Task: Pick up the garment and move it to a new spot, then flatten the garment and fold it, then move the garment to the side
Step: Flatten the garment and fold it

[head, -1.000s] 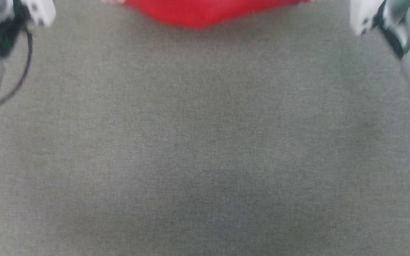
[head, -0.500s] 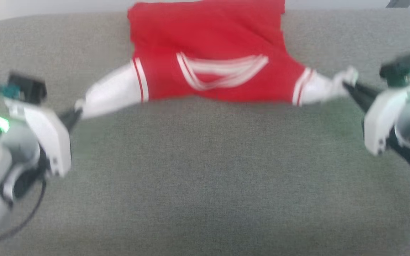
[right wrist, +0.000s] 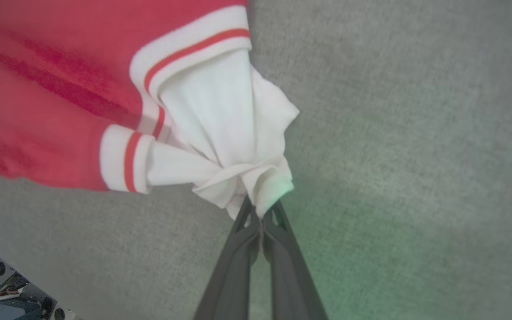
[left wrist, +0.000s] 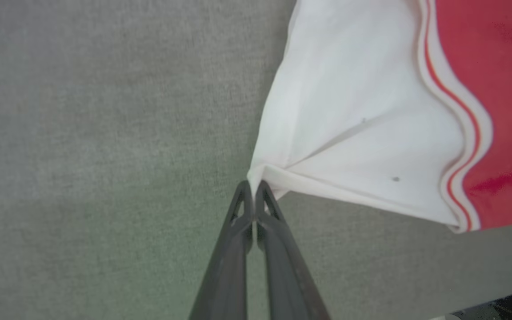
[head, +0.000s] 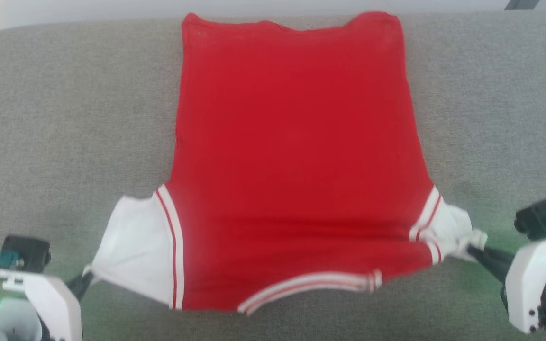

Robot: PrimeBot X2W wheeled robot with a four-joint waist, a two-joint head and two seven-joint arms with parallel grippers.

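Soft, limp shirt (head: 292, 156) (light, wrinkles easily) at frame centre; left end effector (head: 86, 278) and right end effector (head: 475, 249) are clamped on its sleeve ends, which look like sensible holds.

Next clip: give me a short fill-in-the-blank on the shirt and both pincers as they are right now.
1. The garment has a main body coloured ____.
2. It lies spread out on a fabric surface coloured ____.
3. The left pincer and the right pincer are each shut on one white ____.
Missing words: red; grey; sleeve.
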